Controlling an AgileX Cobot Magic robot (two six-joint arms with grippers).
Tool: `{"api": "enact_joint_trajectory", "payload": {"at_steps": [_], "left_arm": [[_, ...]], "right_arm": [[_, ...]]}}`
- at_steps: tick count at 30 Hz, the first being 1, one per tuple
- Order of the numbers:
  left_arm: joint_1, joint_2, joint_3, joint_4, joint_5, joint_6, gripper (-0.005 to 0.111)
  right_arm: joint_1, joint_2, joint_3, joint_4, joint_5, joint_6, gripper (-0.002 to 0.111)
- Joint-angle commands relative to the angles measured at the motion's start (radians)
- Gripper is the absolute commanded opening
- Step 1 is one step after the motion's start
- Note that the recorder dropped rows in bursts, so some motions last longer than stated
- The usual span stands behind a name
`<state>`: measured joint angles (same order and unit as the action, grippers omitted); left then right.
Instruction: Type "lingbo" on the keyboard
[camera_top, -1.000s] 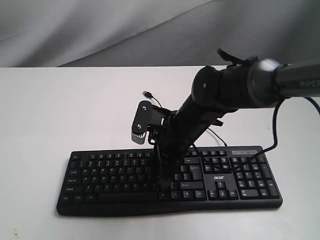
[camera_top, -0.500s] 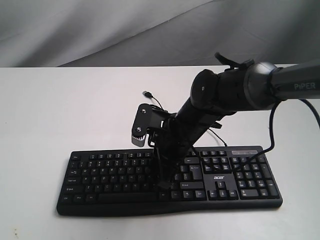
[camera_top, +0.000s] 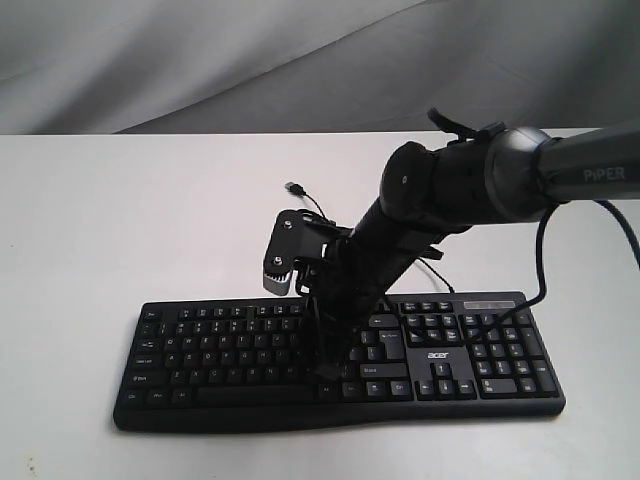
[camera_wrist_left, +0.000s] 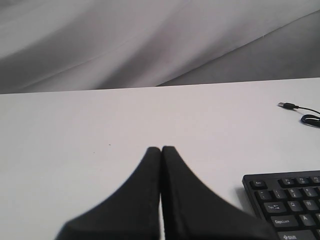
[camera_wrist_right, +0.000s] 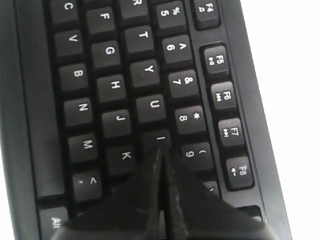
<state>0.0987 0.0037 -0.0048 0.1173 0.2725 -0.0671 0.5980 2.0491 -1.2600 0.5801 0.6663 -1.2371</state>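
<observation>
The black keyboard with its white acer logo lies near the front of the white table. My right arm reaches down over its middle, and the right gripper is shut and empty, pointing down at the letter keys. In the right wrist view the shut tips of the right gripper sit at the near edge of the I key; whether they touch it cannot be told. My left gripper is shut and empty over bare table, with a corner of the keyboard beside it. The exterior view does not show it.
The keyboard's thin black cable ends in a loose USB plug on the table behind the keyboard, also visible as a USB plug in the left wrist view. A grey cloth backdrop hangs behind the table's far edge.
My right arm has stayed in place over the keyboard, its fingers staying down over the letter keys. The keyboard has not moved.
</observation>
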Motion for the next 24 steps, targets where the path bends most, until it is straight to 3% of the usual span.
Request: {"api": "enact_joint_trajectory", "payload": {"at_steps": [1,11,18,24], "left_arm": [[0.001,-0.004,0.005,0.000,-0.009,-0.002,0.001],[0.001,-0.004,0.005,0.000,-0.009,-0.002,0.001],[0.001,-0.004,0.005,0.000,-0.009,-0.002,0.001],[0.001,-0.004,0.005,0.000,-0.009,-0.002,0.001]], "right_arm": [[-0.008,-0.009,0.007,-0.003,0.000,-0.009,0.000],[0.000,-0.197,0.007,-0.005,0.023,0.051,0.000],[-0.003,-0.448,0.007,-0.067,-0.152,0.224,0.000],[-0.003,-0.603,0.007,-0.065,-0.194,0.230,0.000]]}}
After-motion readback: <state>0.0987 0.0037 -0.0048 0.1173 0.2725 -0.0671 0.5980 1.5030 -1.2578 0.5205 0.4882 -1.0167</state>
